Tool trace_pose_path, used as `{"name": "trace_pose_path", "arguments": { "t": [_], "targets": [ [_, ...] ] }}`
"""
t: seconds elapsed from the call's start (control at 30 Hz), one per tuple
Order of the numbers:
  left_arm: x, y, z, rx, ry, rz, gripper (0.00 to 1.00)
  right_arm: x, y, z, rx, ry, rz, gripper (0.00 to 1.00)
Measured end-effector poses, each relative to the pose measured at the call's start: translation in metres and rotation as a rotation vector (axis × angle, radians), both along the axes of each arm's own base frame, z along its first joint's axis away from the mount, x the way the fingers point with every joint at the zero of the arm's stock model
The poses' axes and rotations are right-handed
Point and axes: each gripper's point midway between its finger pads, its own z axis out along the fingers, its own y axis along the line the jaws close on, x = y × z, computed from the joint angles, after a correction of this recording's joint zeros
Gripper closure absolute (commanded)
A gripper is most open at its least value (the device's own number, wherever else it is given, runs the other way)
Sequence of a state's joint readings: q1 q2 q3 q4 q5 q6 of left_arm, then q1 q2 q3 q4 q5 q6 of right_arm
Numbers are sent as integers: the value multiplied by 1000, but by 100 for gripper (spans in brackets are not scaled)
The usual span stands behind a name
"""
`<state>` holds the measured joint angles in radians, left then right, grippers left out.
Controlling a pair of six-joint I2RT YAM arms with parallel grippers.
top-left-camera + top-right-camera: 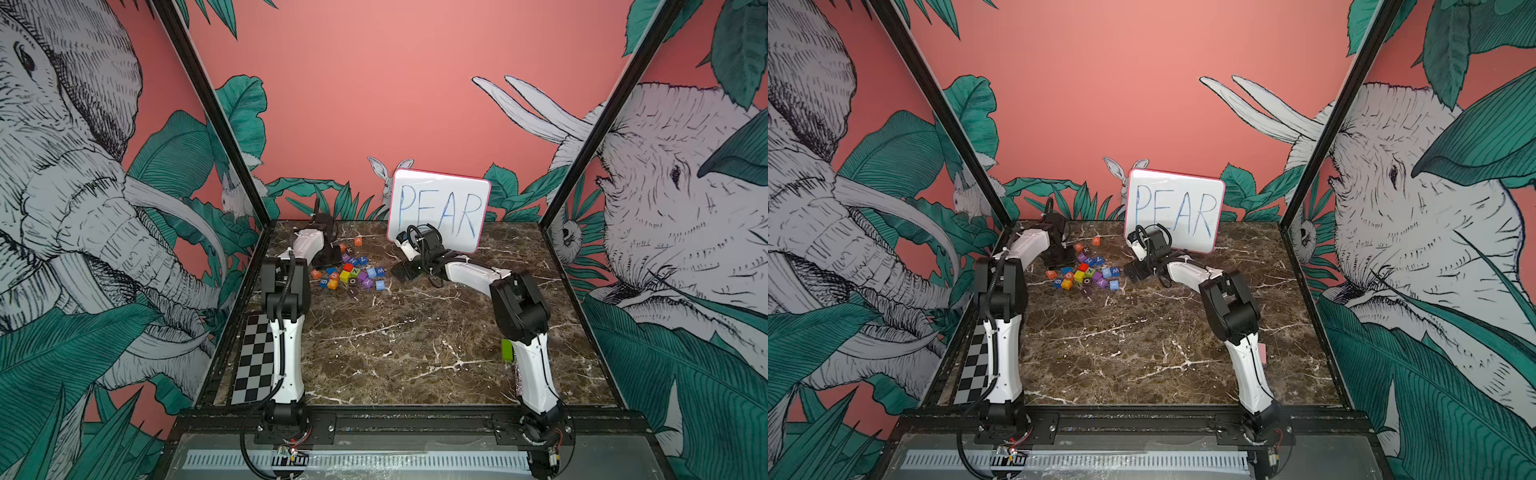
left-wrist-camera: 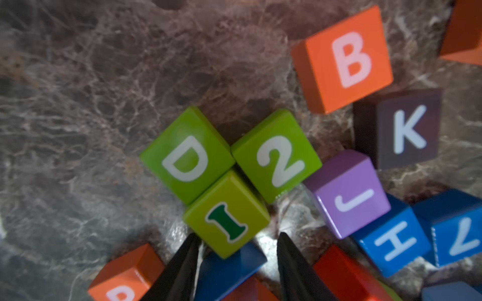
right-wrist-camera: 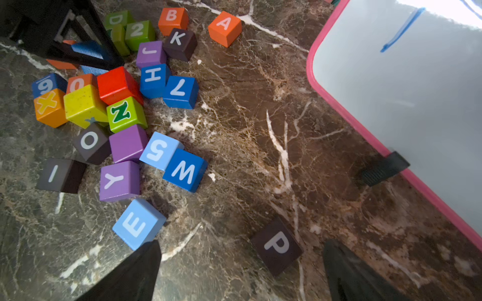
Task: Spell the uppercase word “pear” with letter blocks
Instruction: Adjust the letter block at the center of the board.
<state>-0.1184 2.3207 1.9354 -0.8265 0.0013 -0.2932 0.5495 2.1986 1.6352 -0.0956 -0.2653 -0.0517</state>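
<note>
The letter blocks lie in a heap at the back left of the marble table. My right gripper is open and low over the table, with the dark maroon P lying between its fingers, untouched. The light blue E sits next to one finger. The orange A stands apart at the back. An orange block that reads as R is at the heap's left edge. My left gripper reaches into the heap, open, its fingers either side of a blue block with a gap on one side.
A whiteboard with PEAR handwritten in blue leans at the back, close behind my right gripper. Green D, 2 and I blocks crowd my left gripper's tips. A checkerboard sheet lies along the left edge.
</note>
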Motion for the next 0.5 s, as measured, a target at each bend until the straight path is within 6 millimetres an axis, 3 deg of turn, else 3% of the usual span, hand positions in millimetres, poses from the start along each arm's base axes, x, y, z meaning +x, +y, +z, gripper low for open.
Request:
{"name": "trace_pose_path", "arguments": {
  "t": [0.3, 0.5],
  "targets": [
    [-8, -36, 22, -2, -39, -78, 49, 0, 0, 0, 1, 1, 3, 1],
    [-16, -38, 23, 2, -41, -86, 48, -1, 0, -1, 1, 3, 2, 1]
  ]
}}
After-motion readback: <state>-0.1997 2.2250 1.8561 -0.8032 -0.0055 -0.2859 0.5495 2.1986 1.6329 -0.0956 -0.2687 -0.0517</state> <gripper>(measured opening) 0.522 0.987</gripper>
